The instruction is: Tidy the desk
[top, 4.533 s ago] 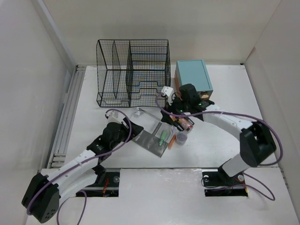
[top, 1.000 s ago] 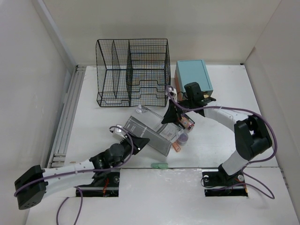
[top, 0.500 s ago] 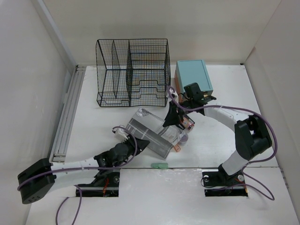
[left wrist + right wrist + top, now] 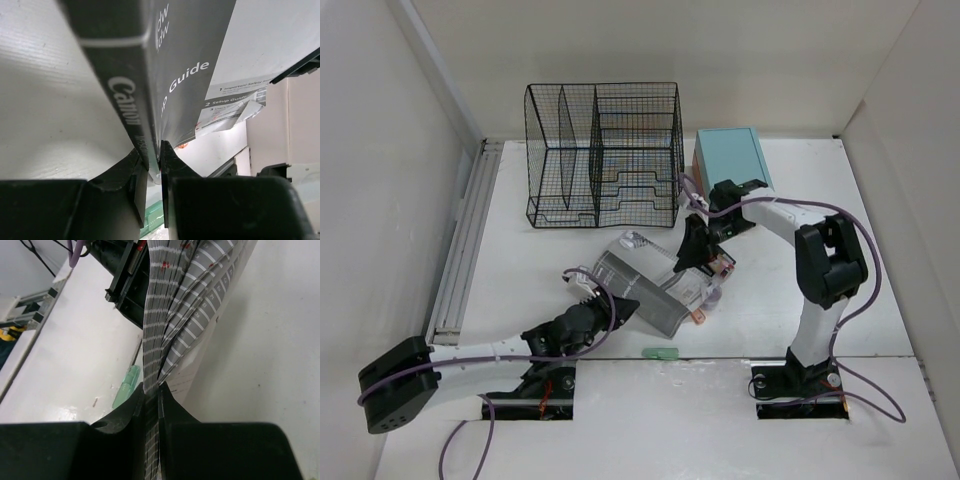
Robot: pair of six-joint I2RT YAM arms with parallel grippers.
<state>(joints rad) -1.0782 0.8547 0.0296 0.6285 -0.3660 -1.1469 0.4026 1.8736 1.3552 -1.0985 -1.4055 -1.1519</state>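
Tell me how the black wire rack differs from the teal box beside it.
The wire rack is open black mesh with dividers; the teal box is solid-walled. The rack is clearly wider than the box. Both stand at the far end of the desk, side by side.

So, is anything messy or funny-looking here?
Yes. The manuals hang tilted between the left gripper and the right gripper, pages fanning apart. A green marker lies alone at the near edge of the desk.

right hand (image 4: 151, 391): pinching booklet (image 4: 172, 325) edge (grey-striped pages) | green marker (image 4: 125, 388): on desk (image 4: 260, 365), just left
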